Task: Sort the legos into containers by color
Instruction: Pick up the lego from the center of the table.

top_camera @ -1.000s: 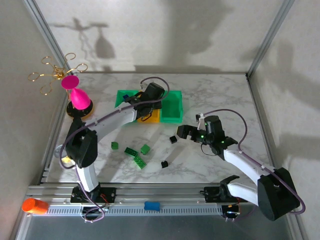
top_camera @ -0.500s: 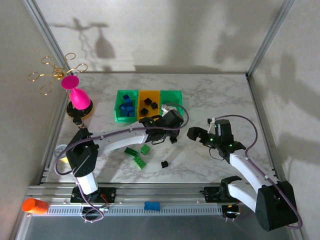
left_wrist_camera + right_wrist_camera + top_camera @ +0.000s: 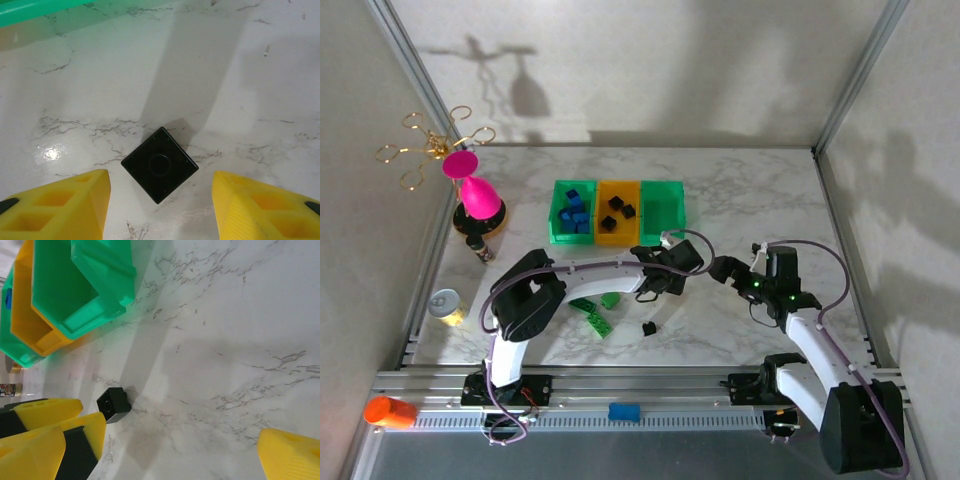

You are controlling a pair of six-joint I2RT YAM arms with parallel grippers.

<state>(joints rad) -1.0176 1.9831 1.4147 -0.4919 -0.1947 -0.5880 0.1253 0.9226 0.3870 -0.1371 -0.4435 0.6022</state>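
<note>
Left arm has left the bins and swung down to mid-frame in the top view. It now sits low over a loose black brick (image 3: 160,165). Judgement: the last drop is done and the next pick is set up, but there is no grasp yet.

Left fingers (image 3: 75,200) are spread. One is at each lower corner of the wrist view, with the brick on the desk (image 3: 250,75) between them, touching neither. The brick lies corner-on to the fingers, so closing may twist it.

The left arm stretches flat from lower left to centre, wrist pitched down.

The right arm has backed off to the right. Right fingers (image 3: 290,455) are spread and hold nothing.

The orange bin (image 3: 620,237) at upper centre holds three black bricks, so this one should go there. The blue bricks are in the left green bin (image 3: 556,236). A second black brick (image 3: 648,327) and green pieces (image 3: 599,322) lie loose at lower centre.
</note>
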